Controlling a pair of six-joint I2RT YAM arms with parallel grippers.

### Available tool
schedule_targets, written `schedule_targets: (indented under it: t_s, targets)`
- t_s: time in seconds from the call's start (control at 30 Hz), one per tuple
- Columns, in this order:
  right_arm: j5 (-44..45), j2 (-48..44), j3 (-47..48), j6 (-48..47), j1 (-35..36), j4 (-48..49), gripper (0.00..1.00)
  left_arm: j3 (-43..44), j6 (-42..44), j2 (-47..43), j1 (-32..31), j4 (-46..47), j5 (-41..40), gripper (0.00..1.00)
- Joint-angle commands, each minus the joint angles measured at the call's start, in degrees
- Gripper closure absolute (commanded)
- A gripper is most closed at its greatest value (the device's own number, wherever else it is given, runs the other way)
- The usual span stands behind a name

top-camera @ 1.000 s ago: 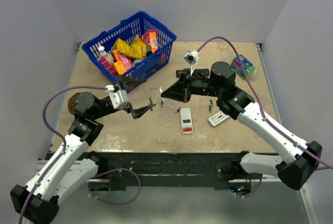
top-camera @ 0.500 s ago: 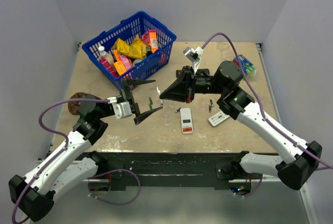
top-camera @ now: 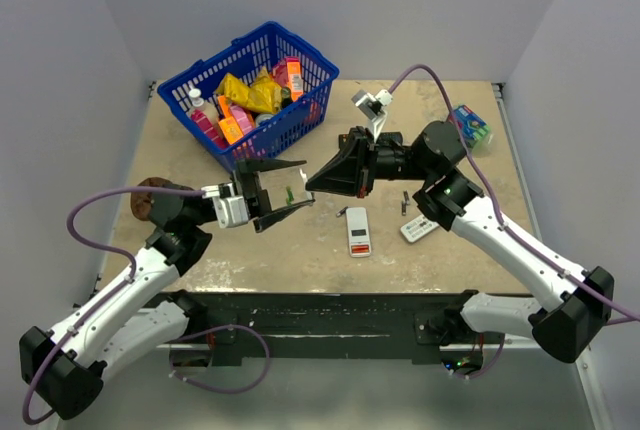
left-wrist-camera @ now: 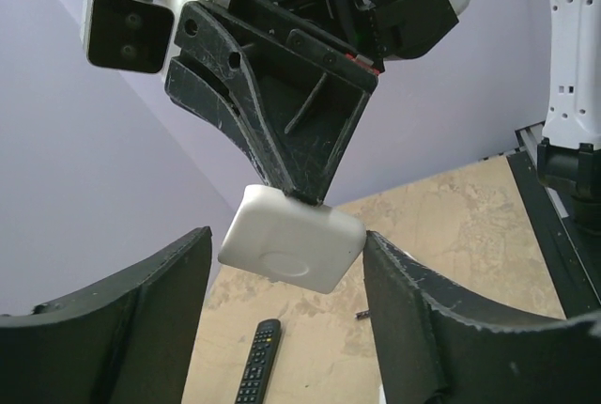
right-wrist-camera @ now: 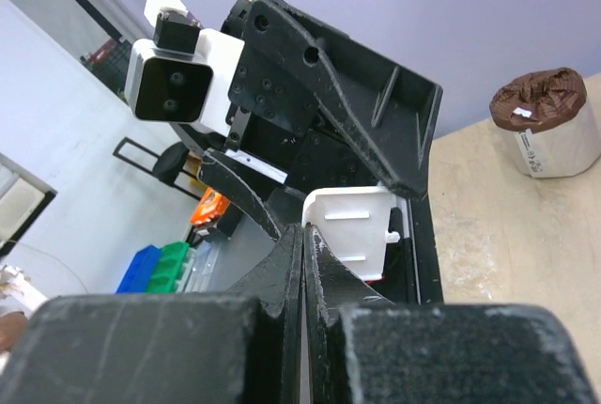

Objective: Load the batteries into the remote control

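Observation:
The remote control (top-camera: 358, 231), white with a red panel, lies on the table below the two grippers. My right gripper (top-camera: 310, 183) (right-wrist-camera: 302, 230) is shut, its tips pinching the edge of a small white cover (left-wrist-camera: 291, 240) (right-wrist-camera: 352, 225) held in the air. My left gripper (top-camera: 300, 182) (left-wrist-camera: 285, 272) is open, with one finger on each side of that cover; the right finger (left-wrist-camera: 423, 310) is almost touching it. A green battery (top-camera: 289, 193) shows between the left jaws. Dark batteries (top-camera: 341, 212) (top-camera: 404, 198) lie near the remote control, and another one (left-wrist-camera: 362, 313) appears in the left wrist view.
A blue basket (top-camera: 290, 125) full of packets stands at the back left. A brown-topped roll (top-camera: 145, 195) (right-wrist-camera: 549, 122) sits at the left edge. A white remote with grey buttons (top-camera: 420, 229) lies right of the remote control, a long black remote (left-wrist-camera: 255, 360) beneath my right gripper, and a green-blue pack (top-camera: 468, 125) at the back right.
My left gripper has turned and moved up to the right gripper's tip, and its jaws have narrowed round the white cover. The right arm has shifted slightly left, still shut.

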Motion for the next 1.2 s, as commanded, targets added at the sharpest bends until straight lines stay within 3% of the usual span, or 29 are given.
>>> schedule_targets:
  t_s: [0.0,0.27,0.4,0.43,0.53,0.73,1.0,1.17]
  targets:
    - [-1.8,-0.2,-0.7,2.6,-0.2,5.4,1.0,0.1,-0.3,0.2,-0.6,4.9,0.8,0.34]
    - [-0.1,-0.9,-1.1,2.3,-0.3,4.2,1.0,0.2,0.3,-0.3,-0.9,2.9,0.5,0.46]
    - [3.8,-1.8,1.0,-2.6,-0.2,-4.2,0.86,1.7,2.9,-0.5,-0.9,-4.7,-1.2,0.55]
    - [5.8,-2.2,1.7,-4.0,-0.3,-9.0,0.76,2.1,4.9,-0.3,-1.0,-6.6,-1.9,0.57]
    - [12.0,-2.5,5.6,-9.7,-0.2,-19.7,0.61,4.9,8.8,0.0,-0.9,-15.7,-4.6,0.6]
    - [22.2,-1.9,12.8,-16.6,-0.2,-34.5,0.45,12.3,14.7,2.2,-0.9,-33.0,-9.8,0.66]
    - [32.4,2.4,19.1,-18.5,3.0,-44.9,0.44,19.2,17.9,6.3,-0.9,-46.6,-11.8,0.67]
    - [36.9,5.5,21.3,-18.7,6.3,-47.5,0.45,21.8,19.3,8.2,-1.0,-50.1,-12.2,0.67]
